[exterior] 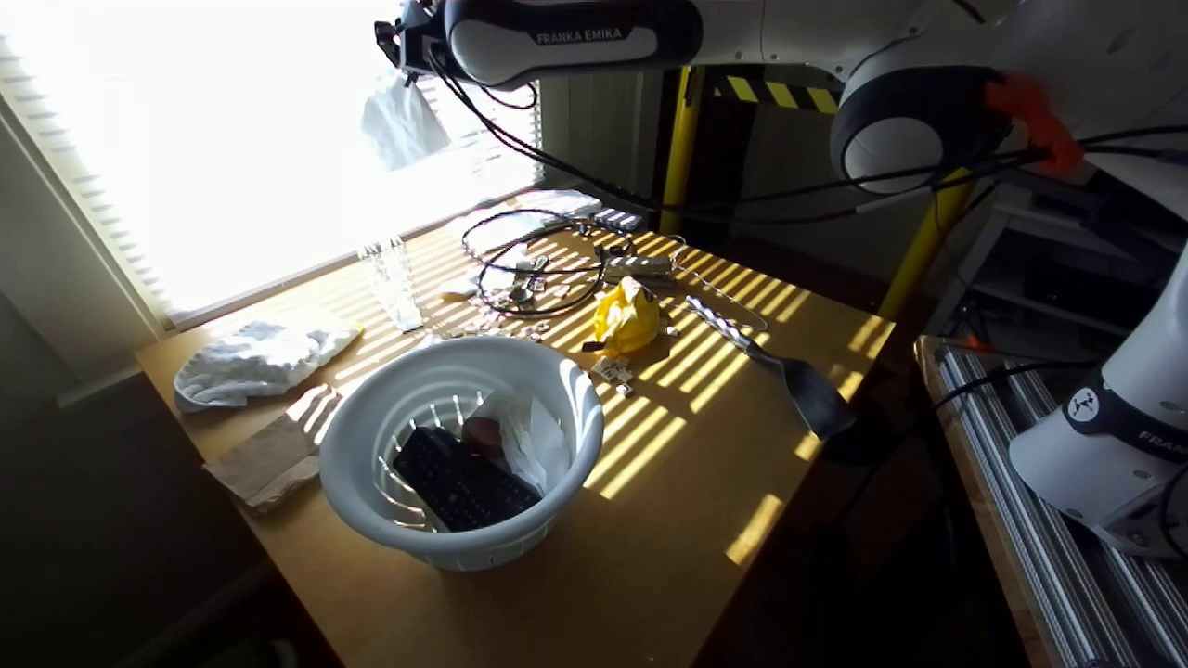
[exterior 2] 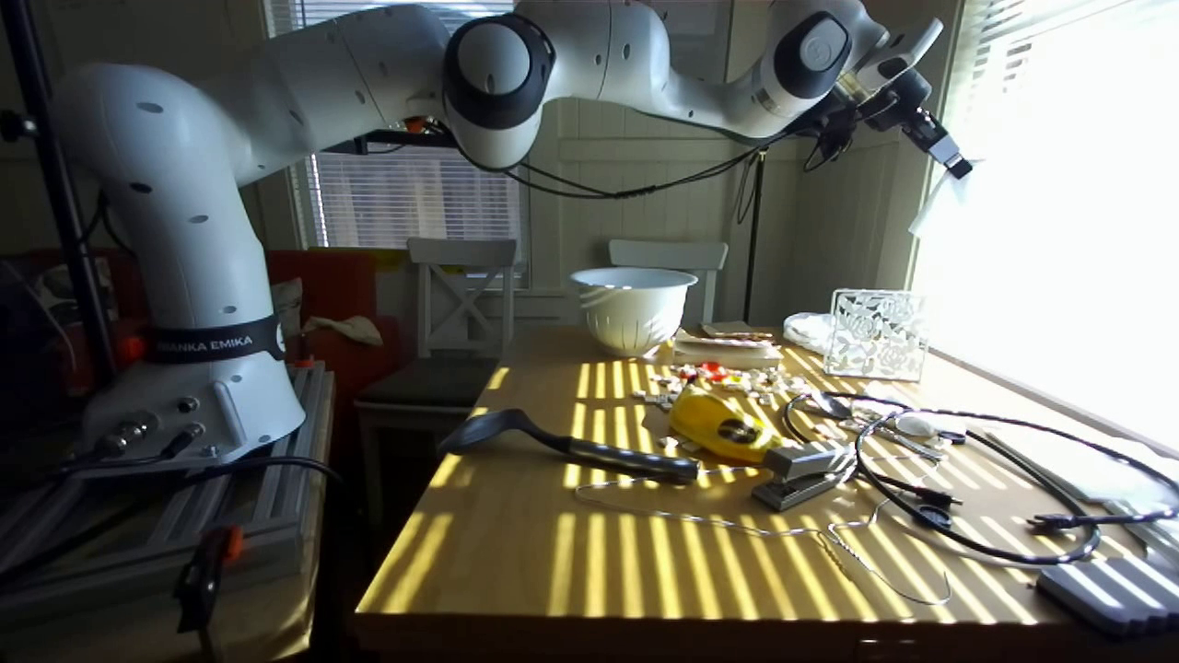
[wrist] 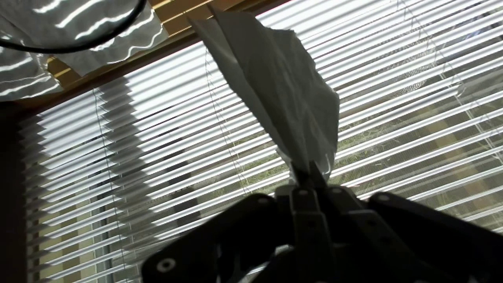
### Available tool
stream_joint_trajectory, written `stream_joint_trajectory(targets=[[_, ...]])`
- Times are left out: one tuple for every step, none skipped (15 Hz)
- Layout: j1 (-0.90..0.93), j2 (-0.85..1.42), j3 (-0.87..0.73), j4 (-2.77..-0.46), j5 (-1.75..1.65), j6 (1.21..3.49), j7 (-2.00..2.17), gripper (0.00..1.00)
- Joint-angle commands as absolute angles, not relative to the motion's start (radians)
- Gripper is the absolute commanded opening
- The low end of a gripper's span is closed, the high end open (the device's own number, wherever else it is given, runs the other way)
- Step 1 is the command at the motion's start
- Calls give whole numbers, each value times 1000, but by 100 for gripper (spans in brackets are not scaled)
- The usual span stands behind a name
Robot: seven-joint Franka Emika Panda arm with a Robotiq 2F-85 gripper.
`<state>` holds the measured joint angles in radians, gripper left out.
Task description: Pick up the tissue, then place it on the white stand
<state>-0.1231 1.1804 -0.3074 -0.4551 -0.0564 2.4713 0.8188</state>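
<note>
My gripper (wrist: 308, 173) is shut on the white tissue (wrist: 283, 86), pinching it at one end. In the wrist view the tissue spreads out beyond the fingertips in front of the window blinds. In an exterior view the gripper (exterior 2: 958, 168) is high above the table by the window, with the tissue (exterior 2: 938, 207) hanging below it. The tissue (exterior: 401, 125) also hangs against the bright window in an exterior view. The white stand (exterior 2: 875, 333), an upright lattice with a flower pattern, is on the table below the gripper, near the window edge; it also shows in an exterior view (exterior: 394, 288).
A white bowl (exterior: 339, 473) holds a black keypad-like object and white paper. A white cloth (exterior: 260, 362) lies near the stand. A black cable (exterior 2: 995, 437), stapler (exterior 2: 811, 470), yellow bag (exterior 2: 723, 428), spatula (exterior 2: 589, 451) and wire hanger (exterior 2: 700, 522) lie on the table.
</note>
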Motion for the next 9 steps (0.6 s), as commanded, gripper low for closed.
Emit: stream_joint_trajectory(targets=[[-60, 1199, -461, -447, -157, 2434, 1076, 0], [-55, 1218, -473, -412, -209, 2406, 1146, 0], [-38, 1219, -501, -420, -239, 2398, 1201, 0], [-25, 1218, -514, -423, -268, 2381, 1239, 0], [-11, 1219, -523, -423, -293, 2369, 1270, 0], [1, 1221, -528, -424, -315, 2360, 1295, 0], [12, 1221, -531, -424, -335, 2350, 1312, 0], [23, 1223, -538, -424, -357, 2338, 1326, 0], [33, 1224, -542, -425, -375, 2329, 1339, 0]])
